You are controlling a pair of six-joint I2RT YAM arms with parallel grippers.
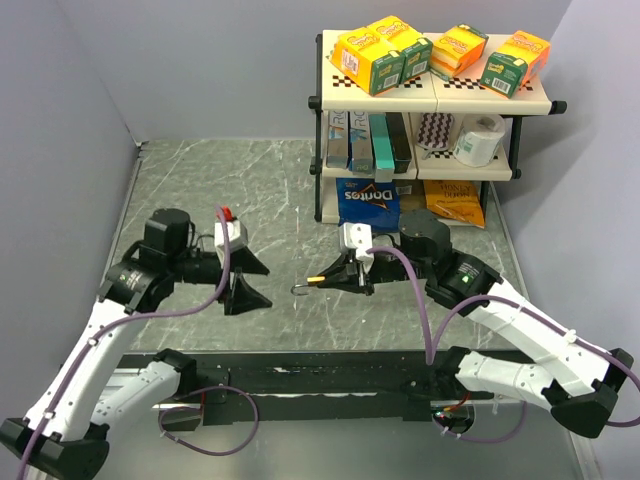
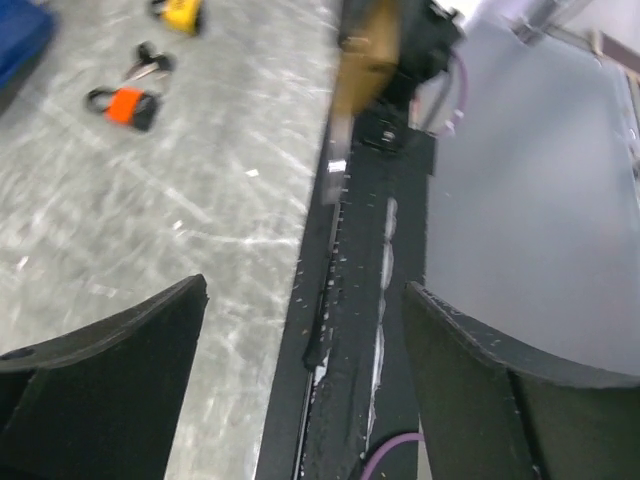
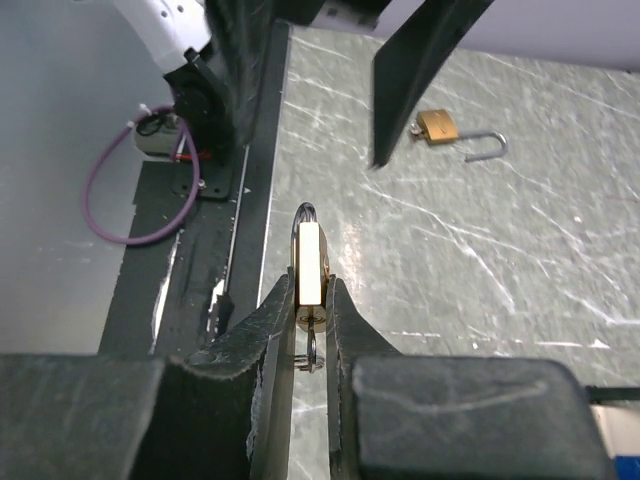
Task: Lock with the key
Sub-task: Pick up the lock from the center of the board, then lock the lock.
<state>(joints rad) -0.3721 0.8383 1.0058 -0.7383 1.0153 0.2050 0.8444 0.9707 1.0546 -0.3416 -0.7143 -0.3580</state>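
Note:
My right gripper (image 3: pixel 310 288) is shut on a small brass padlock (image 3: pixel 309 262) and holds it edge-on above the table, shackle pointing away. A key with a wire ring (image 3: pixel 313 350) sits in its keyhole between the fingers. In the top view this gripper (image 1: pixel 320 281) is mid-table with the shackle (image 1: pixel 300 290) sticking out to the left. My left gripper (image 1: pixel 258 283) is open and empty, facing the right one a short way off. In its own view (image 2: pixel 305 330) only the table edge lies between the jaws.
A second brass padlock (image 3: pixel 440 127) with an open shackle lies on the table beyond the left fingers. An orange padlock (image 2: pixel 125 105) with keys (image 2: pixel 150 62) and a yellow padlock (image 2: pixel 180 12) lie further right. A shelf rack (image 1: pixel 430 120) of boxes stands at the back right.

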